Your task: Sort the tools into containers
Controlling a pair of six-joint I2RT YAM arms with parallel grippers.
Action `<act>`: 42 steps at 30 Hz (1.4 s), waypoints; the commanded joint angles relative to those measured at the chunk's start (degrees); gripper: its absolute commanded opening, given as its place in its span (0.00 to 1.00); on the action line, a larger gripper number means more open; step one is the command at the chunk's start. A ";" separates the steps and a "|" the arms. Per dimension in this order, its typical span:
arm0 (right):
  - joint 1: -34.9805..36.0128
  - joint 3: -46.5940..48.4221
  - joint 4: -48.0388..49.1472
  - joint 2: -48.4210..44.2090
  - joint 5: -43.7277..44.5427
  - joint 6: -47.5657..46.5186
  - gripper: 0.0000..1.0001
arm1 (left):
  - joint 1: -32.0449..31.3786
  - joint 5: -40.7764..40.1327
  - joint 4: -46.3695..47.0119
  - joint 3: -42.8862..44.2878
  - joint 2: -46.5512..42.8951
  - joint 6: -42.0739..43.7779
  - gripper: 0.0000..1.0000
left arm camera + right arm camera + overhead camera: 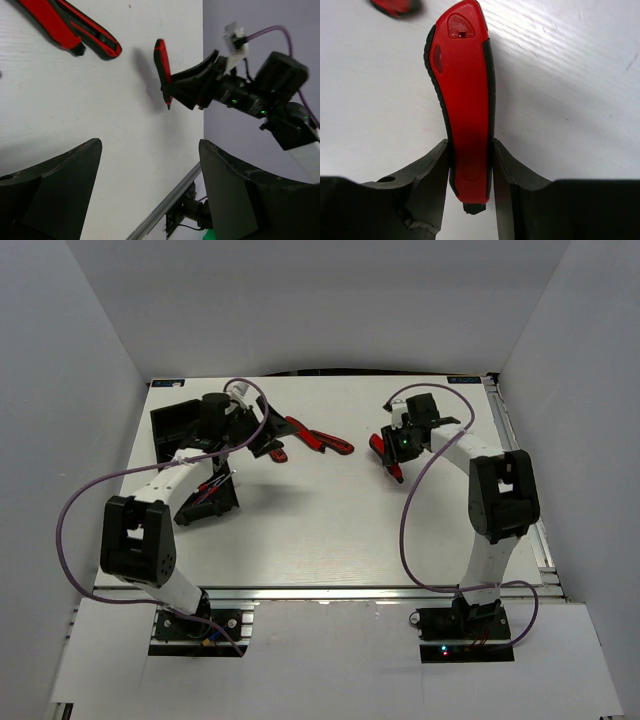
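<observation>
Top view: right jaws are holding the red knife (385,455) right of centre over the tabletop (330,530), probably bound for the upper-left bin (175,425) or the mid-left bin (210,498) already holding tools; left jaws are hanging near the other red knives. Left wrist view: left jaws are gaping wide, gripping nothing, and the knife is hanging clear of its shadow at upper centre, so it's lifted. Right wrist view: right jaws are clenching the knife's near end square across the handle, likely so it isn't swinging.

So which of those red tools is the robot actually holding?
The red knife, clamped in the right gripper; the other red knives lie loose on the table.
</observation>
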 commanded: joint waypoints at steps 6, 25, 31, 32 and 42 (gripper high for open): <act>0.00 2.61 1.83 -8.52 -28.28 2.37 0.00 | -8.14 0.94 6.32 8.75 8.79 -3.36 0.90; 0.88 3.49 7.72 -8.26 -41.49 10.72 0.00 | -15.45 2.26 6.32 20.10 19.36 -4.85 0.76; 2.02 4.02 7.37 -8.53 -41.05 9.84 0.00 | -15.80 3.22 6.23 21.24 21.29 -5.64 0.57; 2.29 4.11 7.28 -8.61 -40.88 9.32 0.00 | -15.89 3.40 6.14 21.33 21.47 -5.64 0.54; 3.87 4.37 5.00 -9.67 -38.59 2.90 0.40 | -15.89 5.68 5.70 21.86 23.05 -5.73 0.20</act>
